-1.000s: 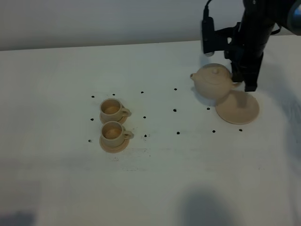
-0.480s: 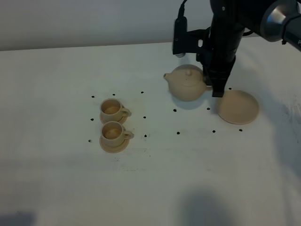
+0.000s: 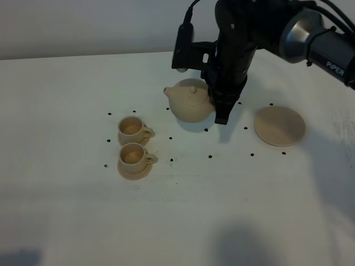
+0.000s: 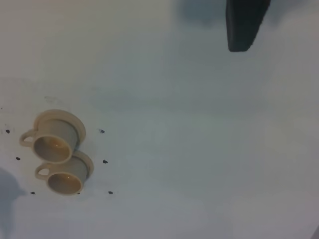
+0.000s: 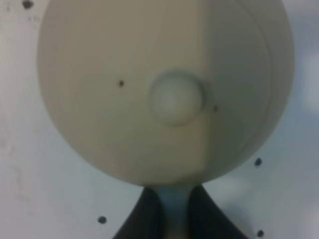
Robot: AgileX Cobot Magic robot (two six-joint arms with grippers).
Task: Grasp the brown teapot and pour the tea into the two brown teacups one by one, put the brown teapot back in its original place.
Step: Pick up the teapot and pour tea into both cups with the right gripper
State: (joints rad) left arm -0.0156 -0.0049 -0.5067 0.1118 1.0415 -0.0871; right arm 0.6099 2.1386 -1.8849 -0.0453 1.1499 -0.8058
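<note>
**Item: teapot in carriage, pour pending**

- Teapot (image 3: 190, 101): round, pale tan, knobbed lid. It hangs clear of the table (image 3: 66, 210), judging by the shadow just under it. It sits upright and level, between the disc and the cups and nearer the cups.
- Right gripper (image 3: 222, 111): clamped on the teapot's handle. The right wrist view shows two dark fingers (image 5: 149, 219) pinching the pale loop from either side, with the pot's body and lid knob filling the rest of the view.
- Left gripper (image 4: 243, 25): only one dark finger shows, at the edge of its own view, so whether the jaws are apart or together cannot be told. It holds nothing that can be seen.
- Cups: a far cup (image 3: 132, 128) and a near cup (image 3: 133, 156), each on a small saucer, side by side and almost touching. Both have their handles turned toward the teapot.
- Disc (image 3: 280, 126): flat and bare, well apart from the teapot on the side away from the cups (the return spot).

Governing relation: the pot's long axis, handle to spout, runs toward the cups, spout leading and gripper trailing. The far cup lies nearer the spout and looks the likelier first target. By my judgement the spout is not yet over either rim, so a little more travel is needed before any tilt. The right arm alone is placed for it
</note>
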